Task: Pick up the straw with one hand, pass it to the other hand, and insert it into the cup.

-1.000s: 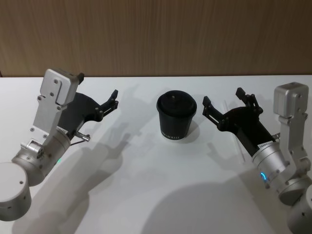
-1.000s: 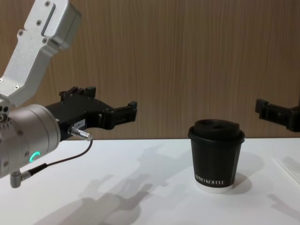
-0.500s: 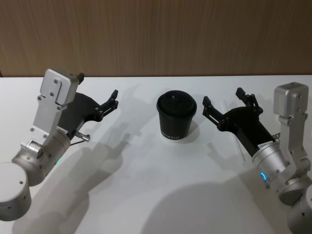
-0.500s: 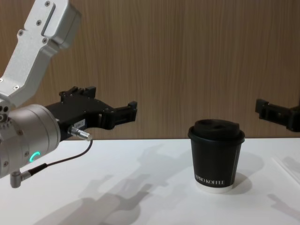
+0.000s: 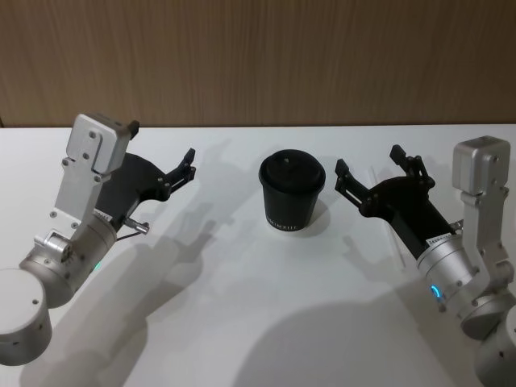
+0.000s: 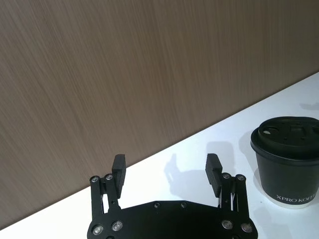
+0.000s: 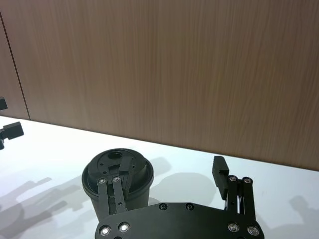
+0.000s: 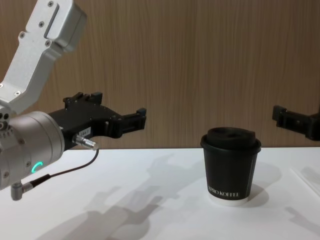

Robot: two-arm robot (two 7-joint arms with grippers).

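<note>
Mid-frame, a lidded black coffee cup (image 5: 292,192) sits on the white surface (image 5: 242,282).
Left tool (image 5: 161,141) and right tool (image 5: 368,160) flank it, both spread open.

Count on inspection: one black paper cup with domed black lid (image 5: 291,189), centre of the head view. Two black two-fingered grippers: left gripper (image 6: 166,164) centre left, right gripper (image 5: 369,160) centre right. One white tabletop (image 5: 242,306). One dark cable with metal plug (image 8: 86,142), chest view lower left.

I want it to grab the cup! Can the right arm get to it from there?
Probably yes. The right gripper hangs just beside the cup with its jaws open toward it, and only bare table lies between them.
</note>
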